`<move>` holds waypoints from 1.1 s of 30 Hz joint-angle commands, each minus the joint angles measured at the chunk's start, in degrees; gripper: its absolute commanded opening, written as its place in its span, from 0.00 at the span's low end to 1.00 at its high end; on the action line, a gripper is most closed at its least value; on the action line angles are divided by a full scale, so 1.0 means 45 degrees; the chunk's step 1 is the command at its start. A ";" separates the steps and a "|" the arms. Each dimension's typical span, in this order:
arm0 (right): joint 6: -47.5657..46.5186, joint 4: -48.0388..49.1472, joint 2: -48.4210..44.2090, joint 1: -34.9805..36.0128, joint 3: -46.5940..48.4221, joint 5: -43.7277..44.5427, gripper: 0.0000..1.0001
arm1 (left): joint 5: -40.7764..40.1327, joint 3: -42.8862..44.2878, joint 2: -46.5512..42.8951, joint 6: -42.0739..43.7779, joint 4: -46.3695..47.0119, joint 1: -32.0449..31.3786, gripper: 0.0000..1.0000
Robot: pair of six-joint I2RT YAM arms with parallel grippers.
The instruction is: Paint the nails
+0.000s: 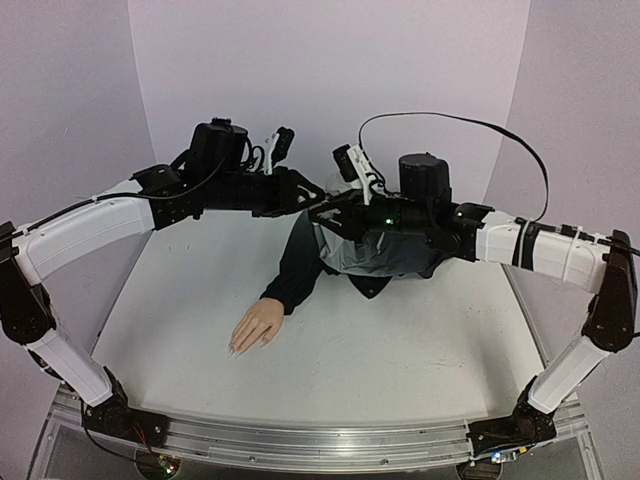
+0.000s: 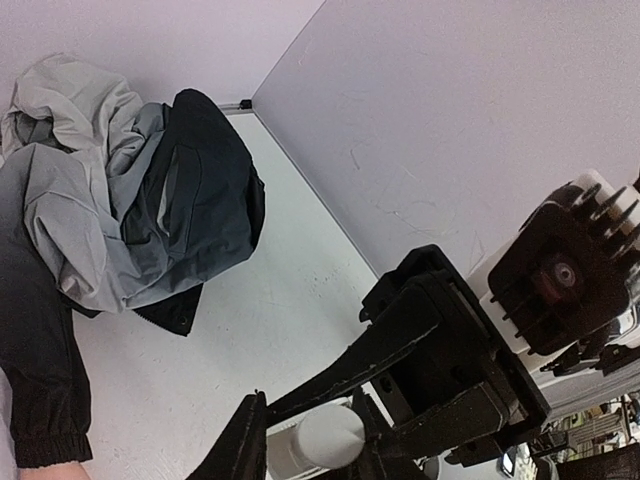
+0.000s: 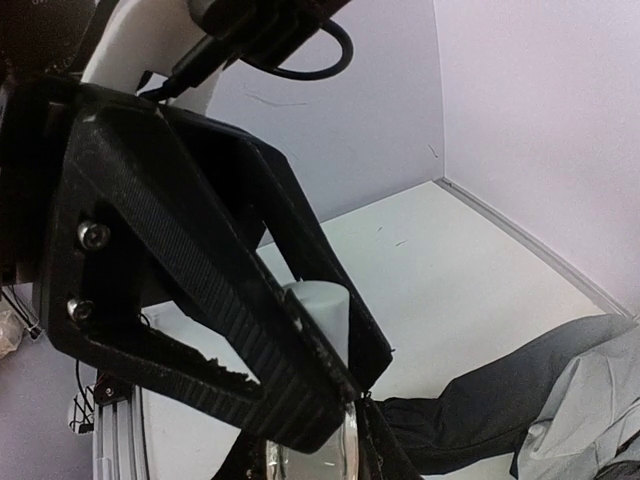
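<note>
The flesh-coloured mannequin hand (image 1: pixel 256 328) lies palm down on the white table, and its pale nails (image 1: pixel 236 349) point to the near left. Its dark sleeve (image 1: pixel 301 258) runs up to the back. Both grippers meet high above the sleeve. My left gripper (image 1: pixel 314 197) (image 2: pixel 310 447) is shut on the white cap of a small bottle (image 2: pixel 283 452) (image 3: pixel 318 455). My right gripper (image 1: pixel 328 213) (image 3: pixel 332 318) is shut on the bottle's body. Both grippers are well above and behind the hand. The bottle is hidden in the top view.
A crumpled grey and dark jacket (image 1: pixel 375 258) (image 2: pixel 120 200) lies at the back middle of the table (image 1: pixel 400 350), joined to the sleeve. Lilac walls (image 1: pixel 330 70) close the back and sides. A black cable (image 1: pixel 470 125) loops over the right arm.
</note>
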 commanded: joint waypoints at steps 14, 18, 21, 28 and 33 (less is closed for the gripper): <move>0.1044 0.1967 -0.0741 -0.0129 0.1165 -1.2898 0.00 | 1.1815 0.0695 -0.0063 0.4414 0.2031 -0.0408 0.00; 0.1373 0.1959 -0.0914 0.0185 0.1179 -1.3732 0.00 | 1.3642 0.0812 -0.0818 0.5759 0.2074 -0.0818 0.00; 0.1054 0.1916 -0.1352 0.0177 0.0605 -1.2324 0.00 | 1.3276 0.0825 -0.1052 0.5981 0.2091 -0.0821 0.00; 0.0248 0.1519 -0.1802 -0.0068 -0.0152 -0.7511 0.00 | 0.8698 -0.0145 -0.1908 0.5591 0.2087 -0.0658 0.46; -0.1212 0.0384 -0.1984 -0.0083 -0.0398 -0.4127 0.00 | 0.5194 -0.1030 -0.2715 0.4406 0.1940 -0.0091 0.83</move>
